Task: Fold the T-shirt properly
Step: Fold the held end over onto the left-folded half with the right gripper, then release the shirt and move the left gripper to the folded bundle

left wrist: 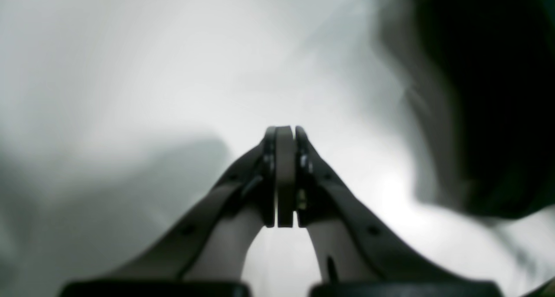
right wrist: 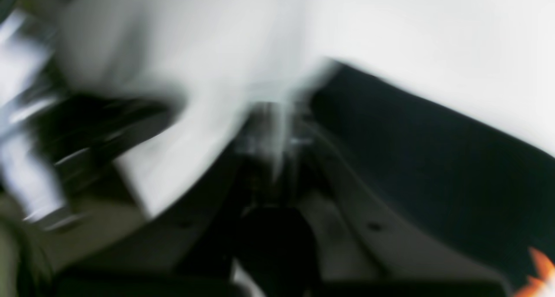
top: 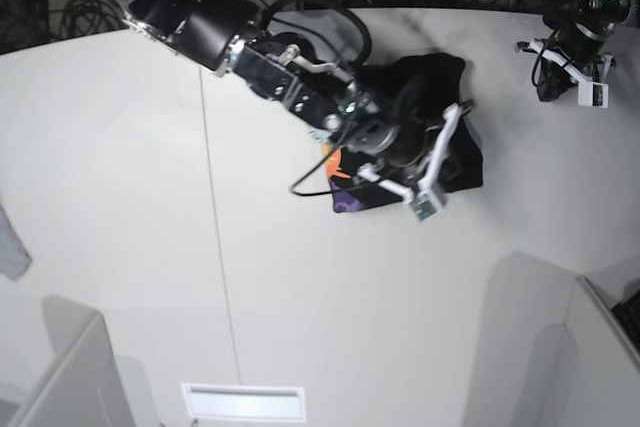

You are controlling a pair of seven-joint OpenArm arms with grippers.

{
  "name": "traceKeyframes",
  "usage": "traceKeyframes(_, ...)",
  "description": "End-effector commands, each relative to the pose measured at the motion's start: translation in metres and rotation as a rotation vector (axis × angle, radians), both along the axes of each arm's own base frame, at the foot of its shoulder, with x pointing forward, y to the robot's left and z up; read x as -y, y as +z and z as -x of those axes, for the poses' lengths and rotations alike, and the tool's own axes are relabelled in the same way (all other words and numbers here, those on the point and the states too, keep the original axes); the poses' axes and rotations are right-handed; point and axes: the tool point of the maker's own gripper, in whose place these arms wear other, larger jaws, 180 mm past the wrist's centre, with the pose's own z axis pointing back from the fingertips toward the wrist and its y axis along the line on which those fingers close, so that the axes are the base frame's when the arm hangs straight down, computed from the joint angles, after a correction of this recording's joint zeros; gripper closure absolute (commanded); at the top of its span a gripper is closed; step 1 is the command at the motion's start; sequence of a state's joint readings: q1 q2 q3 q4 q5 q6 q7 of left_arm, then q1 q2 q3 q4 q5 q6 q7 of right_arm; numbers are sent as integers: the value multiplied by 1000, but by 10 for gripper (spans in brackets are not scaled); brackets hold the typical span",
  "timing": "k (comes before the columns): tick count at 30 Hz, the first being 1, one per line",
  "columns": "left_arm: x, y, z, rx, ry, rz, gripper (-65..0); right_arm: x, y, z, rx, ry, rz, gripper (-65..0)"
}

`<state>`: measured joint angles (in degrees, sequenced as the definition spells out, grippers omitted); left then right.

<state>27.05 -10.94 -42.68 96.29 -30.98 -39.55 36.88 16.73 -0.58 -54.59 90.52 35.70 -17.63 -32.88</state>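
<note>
T-shirt (top: pixel 440 112) — black cloth, folded flat into a compact shape on the white tabletop (top: pixel 120 197), toward the far right of centre in the base view. A patch of purple-and-orange print shows at its near-left edge, beside a loop of black cable. The right arm lies across most of the shirt, so its folds and outline are only partly visible. In the right wrist view the shirt is a dark slab (right wrist: pixel 433 158) with a straight edge against the pale surface; an orange fleck of print sits at the lower right corner.

Right pincer (right wrist: pixel 273 128) — held up over the edge of the black cloth, heavily blurred in its own view. The jaws stand together; whether cloth is caught between them cannot be told. In the base view the arm reaches in from the upper left, its white wrist bracket over the near side of the shirt.

Left pincer (left wrist: pixel 285 134) — jaws pressed together, pads meeting flat, nothing between them. It hangs over bare white tabletop, with a blurred dark mass at the right of its view. In the base view this arm sits at the far right corner, well apart from the shirt.

Small grey cloth scrap (top: pixel 12 242) — at the left edge of the tabletop, well apart from everything else
</note>
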Motion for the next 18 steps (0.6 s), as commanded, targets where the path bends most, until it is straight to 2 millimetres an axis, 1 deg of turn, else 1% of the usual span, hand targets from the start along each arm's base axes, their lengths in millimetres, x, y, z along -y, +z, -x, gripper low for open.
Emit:
traceKeyframes(1, 0, 16, -7, 63, -10, 14, 0, 11, 14, -16, 32, -56, -41, 0)
traceKeyframes(3, 6, 25, -13, 115, -3, 87, 0, 50, 4, -28, -2, -169, -48, 0)
traceKeyframes(5, 10, 34, -15, 158, 12, 147, 0, 88, -2, -35, -21, -267, -54, 0)
traceKeyframes(7, 14, 43, -20, 213, 28, 224, 0, 126, -13, -37, -36, -354, -35, 0)
traceKeyframes(8, 18, 48, -23, 243, 32, 269, -43, 145, -18, -37, -44, -394, -24, 0)
traceKeyframes(10, 23, 52, -25, 258, 35, 330, -188, 170, -27, -33, -61, -447, -4, 0)
traceKeyframes(12, 31, 55, -32, 252, 16, 385, -326, 189, -41, -25, -92, -485, 23, 0)
traceKeyframes(14, 36, 49, -38, 220, 1, 424, -449, 201, -53, -16, -125, -513, 41, 0)
traceKeyframes(16, 38, 43, -45, 197, -3, 434, -530, 208, -62, -5, -158, -535, 50, 0)
traceKeyframes(17, 41, 38, -49, 187, -1, 441, -563, 212, -66, -2, -168, -547, 54, 0)
traceKeyframes(18, 43, 34, -50, 177, 0, 439, -581, 215, -68, 0, -175, -554, 55, 0)
